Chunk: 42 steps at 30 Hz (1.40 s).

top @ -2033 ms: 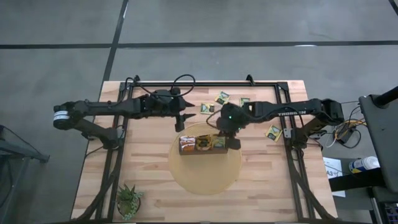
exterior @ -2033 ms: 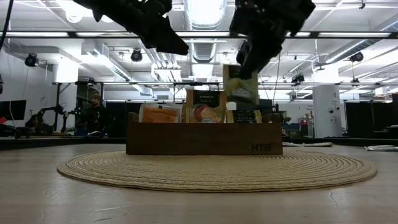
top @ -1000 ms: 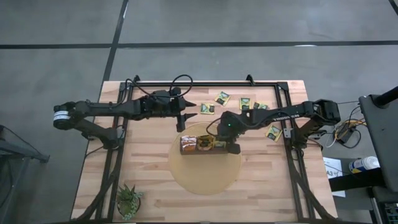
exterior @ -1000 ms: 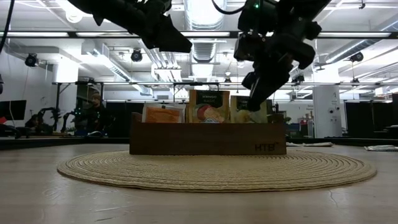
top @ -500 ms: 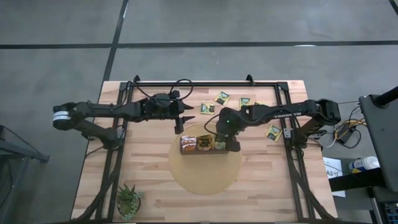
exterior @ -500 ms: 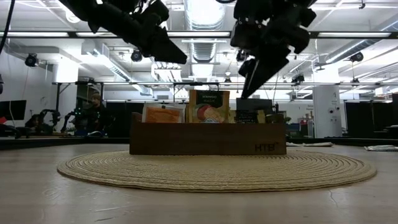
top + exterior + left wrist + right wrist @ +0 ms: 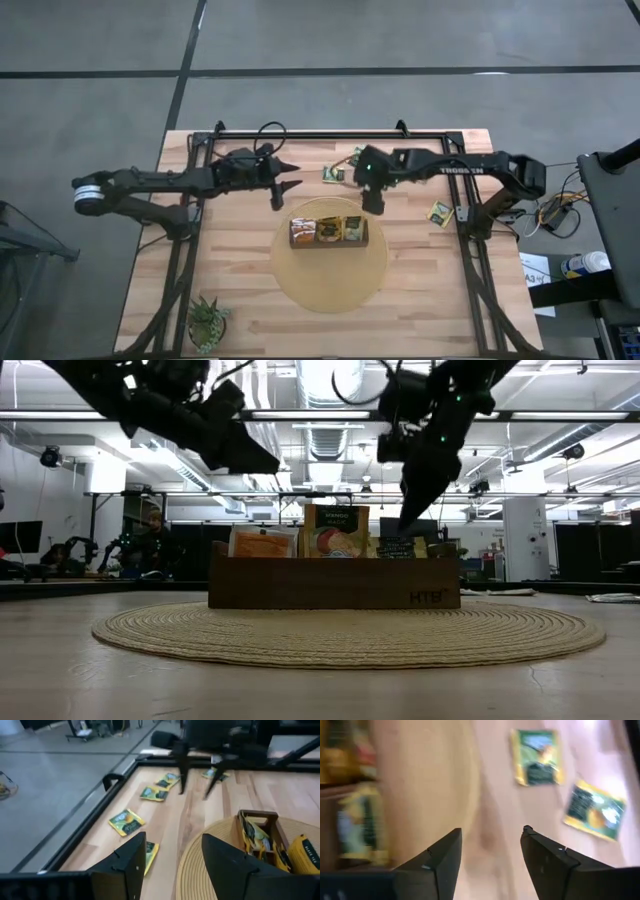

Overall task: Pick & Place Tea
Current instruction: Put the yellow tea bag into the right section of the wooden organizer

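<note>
Near the table's middle, on a round woven mat, a brown wooden box with tea sachets standing upright in its compartments. Just behind it, raised above the mat's far rim, right gripper spread open and empty; to its left, left gripper likewise parted and empty. Farther back, along the far edge, loose green-and-yellow sachets lying flat, 1 more toward the right edge.

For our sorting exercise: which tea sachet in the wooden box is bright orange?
The orange sachet at the box's left end in the low view; its neighbours are yellow-and-black.
</note>
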Available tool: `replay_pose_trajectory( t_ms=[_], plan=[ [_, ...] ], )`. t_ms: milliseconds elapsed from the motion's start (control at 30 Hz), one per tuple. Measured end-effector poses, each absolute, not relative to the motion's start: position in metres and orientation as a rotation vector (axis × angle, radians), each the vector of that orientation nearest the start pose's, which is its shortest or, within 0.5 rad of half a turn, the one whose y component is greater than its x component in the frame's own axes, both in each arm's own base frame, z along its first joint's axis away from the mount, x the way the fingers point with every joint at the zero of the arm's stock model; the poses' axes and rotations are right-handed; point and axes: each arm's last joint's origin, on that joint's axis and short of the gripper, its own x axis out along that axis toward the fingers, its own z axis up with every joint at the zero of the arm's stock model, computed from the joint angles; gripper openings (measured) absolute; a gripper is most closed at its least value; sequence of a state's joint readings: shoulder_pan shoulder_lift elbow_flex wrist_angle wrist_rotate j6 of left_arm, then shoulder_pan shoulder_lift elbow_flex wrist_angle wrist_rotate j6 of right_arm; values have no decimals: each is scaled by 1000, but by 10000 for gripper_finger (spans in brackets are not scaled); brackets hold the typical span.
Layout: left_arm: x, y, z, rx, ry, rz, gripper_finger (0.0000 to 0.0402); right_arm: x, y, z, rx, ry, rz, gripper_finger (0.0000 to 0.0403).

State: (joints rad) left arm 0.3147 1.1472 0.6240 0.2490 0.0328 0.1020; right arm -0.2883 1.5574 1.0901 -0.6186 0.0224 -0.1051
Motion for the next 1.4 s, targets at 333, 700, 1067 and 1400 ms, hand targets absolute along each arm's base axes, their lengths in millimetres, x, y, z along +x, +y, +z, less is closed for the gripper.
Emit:
replay_pose_trajectory(
  t_ms=[333,700,1067,1400],
  plan=[
    [205,78,234,58,159,324,186,288,-156,215,326,922,-323,201],
    [199,80,244,78,87,326,186,333,-182,174,348,954,-288,201],
    [199,80,241,90,103,318,186,359,-202,149,286,1053,-251,201],
    [199,81,241,90,103,320,186,366,-202,129,254,1208,-296,162]
  ],
)
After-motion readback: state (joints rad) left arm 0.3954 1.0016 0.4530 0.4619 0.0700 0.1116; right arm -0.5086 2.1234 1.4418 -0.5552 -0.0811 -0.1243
